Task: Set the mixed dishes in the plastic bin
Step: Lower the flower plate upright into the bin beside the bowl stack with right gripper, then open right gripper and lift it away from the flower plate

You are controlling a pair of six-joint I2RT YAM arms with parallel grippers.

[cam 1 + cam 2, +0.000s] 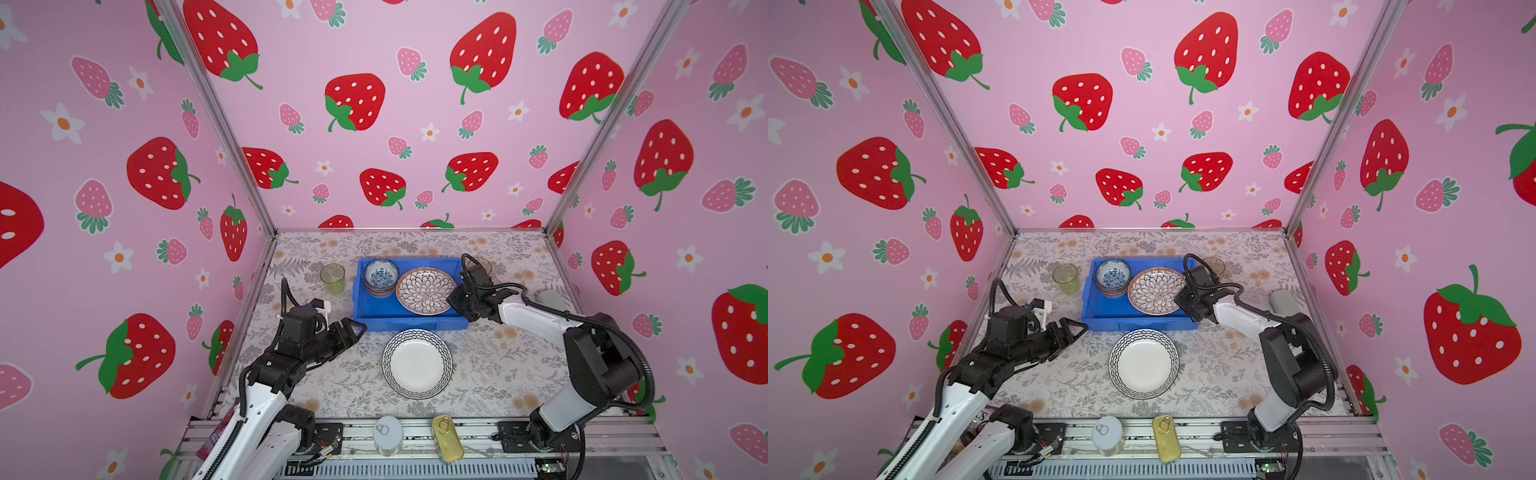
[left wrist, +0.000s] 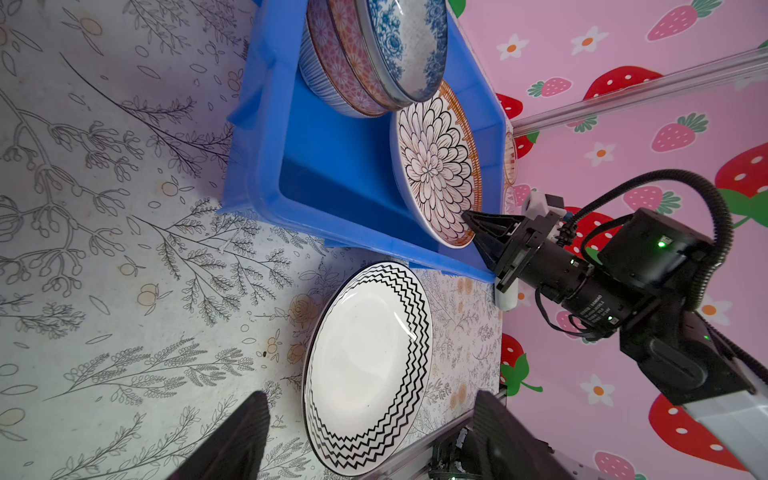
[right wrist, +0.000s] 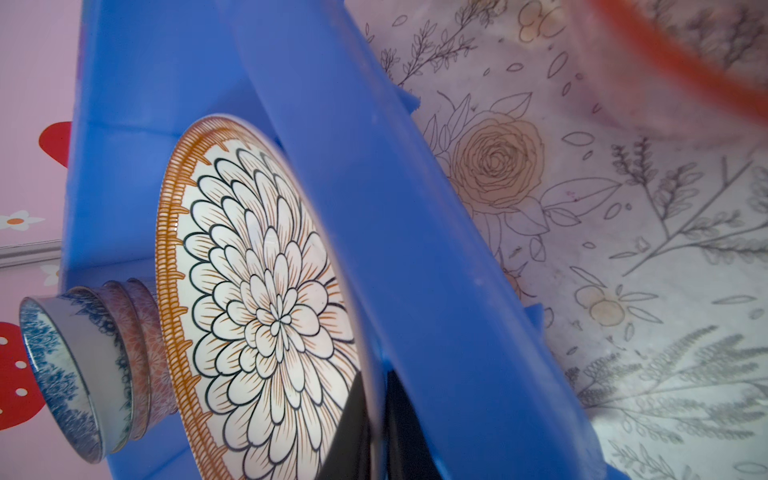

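Pinching the glossy petal-patterned plate (image 1: 426, 290) by its thin rim, the right gripper (image 2: 471, 219) holds it tilted (gripped edge raised) inside the smooth blue plastic bin (image 1: 409, 323), beside three nested ceramic bowls (image 1: 380, 276). The left gripper (image 1: 358, 331) gapes wide near the bin's front corner. A zigzag-rimmed white plate (image 1: 417, 363) lies flat in front of the bin, and a translucent green tumbler (image 1: 332, 278) stands to its left.

stacked bowls (image 1: 380, 276) and petal plate (image 1: 426, 290) crowd blue bin (image 1: 411, 324), its near-left floor bare
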